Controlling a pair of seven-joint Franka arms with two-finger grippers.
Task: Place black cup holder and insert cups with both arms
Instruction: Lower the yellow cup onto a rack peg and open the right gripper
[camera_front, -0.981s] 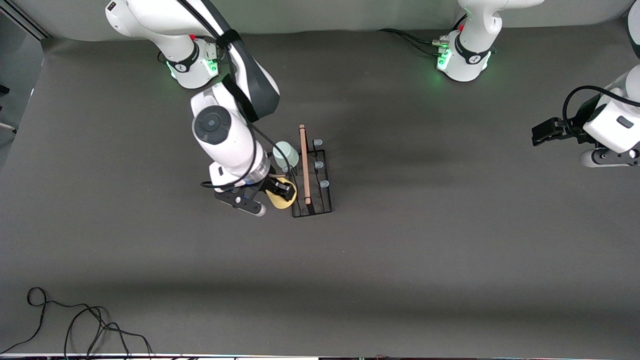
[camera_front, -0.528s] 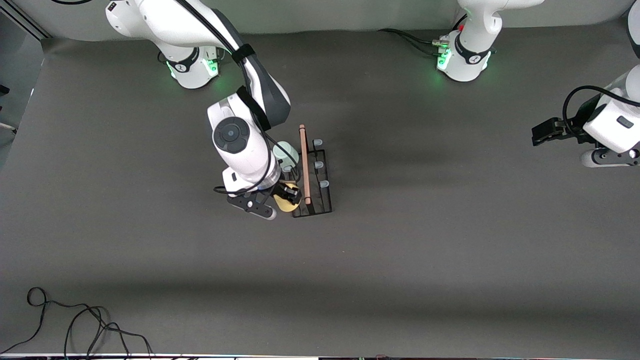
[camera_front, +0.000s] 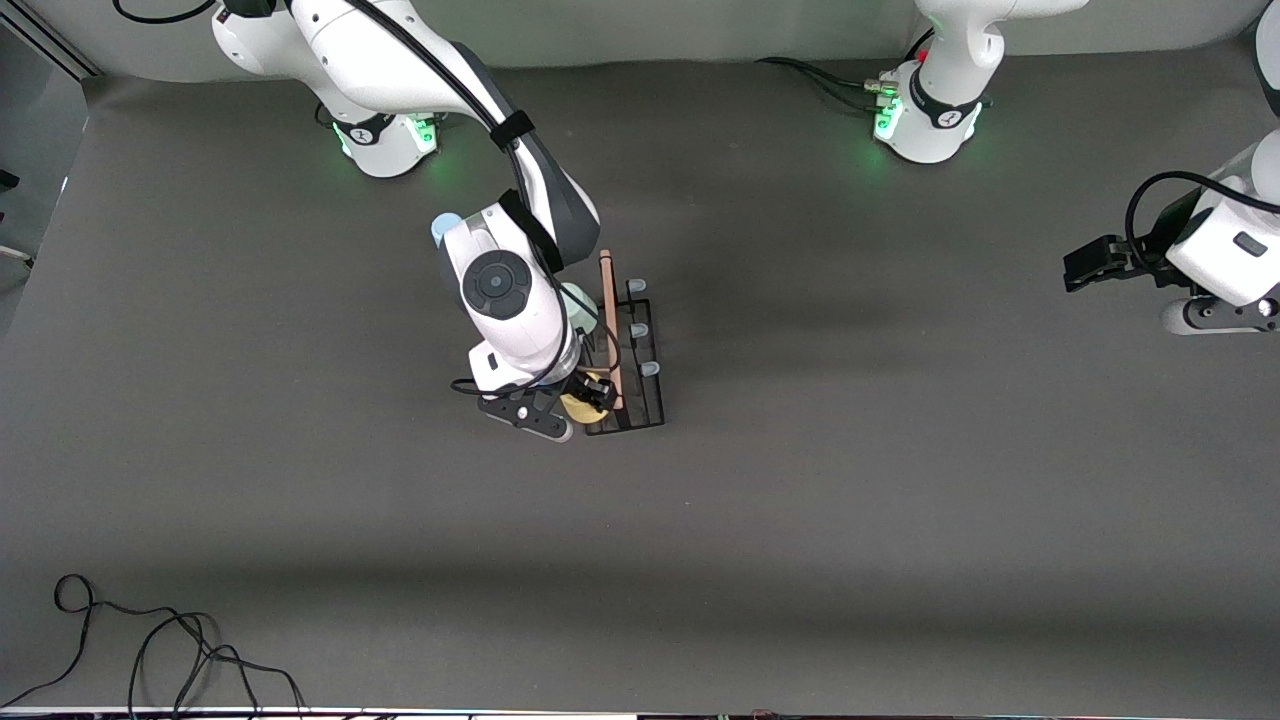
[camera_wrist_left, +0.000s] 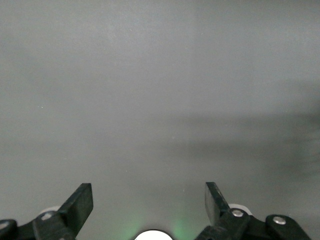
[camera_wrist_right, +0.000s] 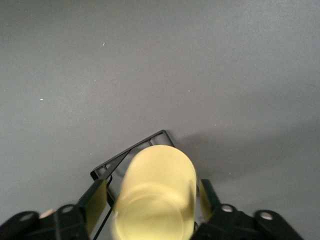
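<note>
Black cup holder is seen in the front view standing on the grey tabletop, toward the right arm's end. Its light-wood rod handle runs along its length, and three pale-capped prongs are visible on the side toward the left arm's end. The right end effector is positioned at the holder's end nearer the front camera, on the side toward the right arm's end of the tabletop. The yellow cup is seen between its fingers, touching the holder's edge. A pale grey-green cup is partly hidden under the right arm's wrist, just beside the rod handle. A pale blue rounded shape shows at the edge of the right arm's wrist; what it is cannot be told. The left end effector is held well apart from the holder, at the left arm's end of the tabletop, where that arm waits.

In the left wrist view, the left end effector is shown with its fingers spread wide and nothing between them, over bare tabletop.

In the right wrist view, the yellow cup is seen lying tilted between the fingers of the right end effector, which are spread slightly and flank the cup closely; whether they press it cannot be told. A corner of the holder's black wire base lies directly under the cup.
</note>
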